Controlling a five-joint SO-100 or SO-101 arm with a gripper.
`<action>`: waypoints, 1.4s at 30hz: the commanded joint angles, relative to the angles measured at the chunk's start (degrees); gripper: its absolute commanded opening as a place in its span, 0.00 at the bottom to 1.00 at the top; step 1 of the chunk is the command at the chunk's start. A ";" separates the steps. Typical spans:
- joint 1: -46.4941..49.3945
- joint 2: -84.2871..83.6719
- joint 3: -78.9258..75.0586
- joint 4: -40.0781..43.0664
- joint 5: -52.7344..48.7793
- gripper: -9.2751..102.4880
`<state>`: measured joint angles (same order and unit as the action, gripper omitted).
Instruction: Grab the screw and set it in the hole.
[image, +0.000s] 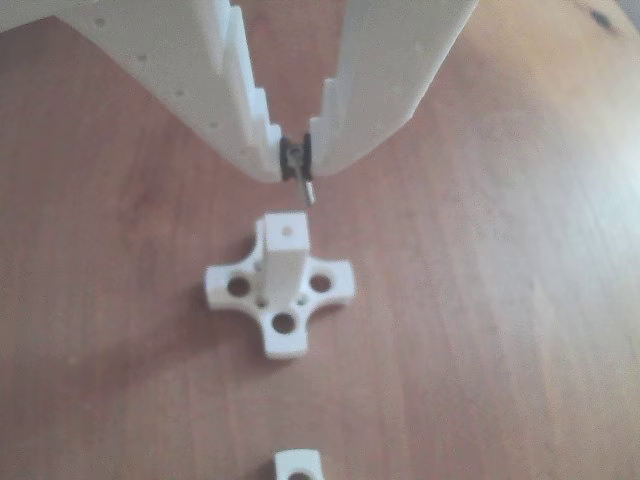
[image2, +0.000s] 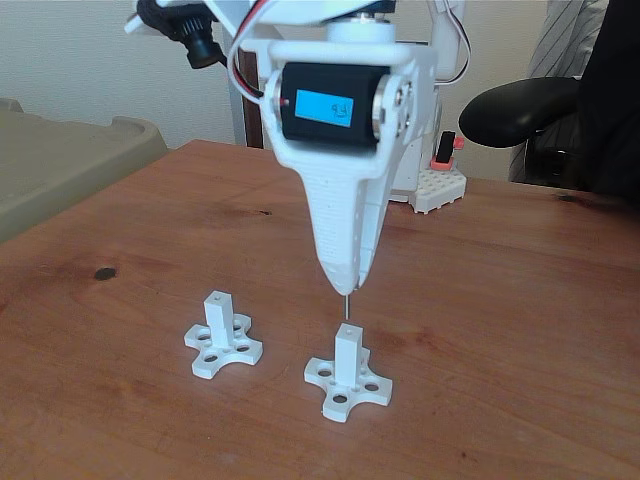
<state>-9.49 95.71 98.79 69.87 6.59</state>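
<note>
Reddish wooden table before a pale wall; the gripper pinches the screw upright, just above the hole — the fixed view adds a second post nearby — apart.

My tool hung directly above the right post on the table, screw pointing down just over its hole, a second post stood left in the fixed view
</note>
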 joint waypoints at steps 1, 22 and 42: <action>-0.70 0.79 -0.62 -0.53 0.70 0.04; -0.44 0.26 0.09 -0.26 0.62 0.04; -0.18 -0.44 0.26 -0.62 0.44 0.04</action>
<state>-9.84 94.83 99.67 69.87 6.59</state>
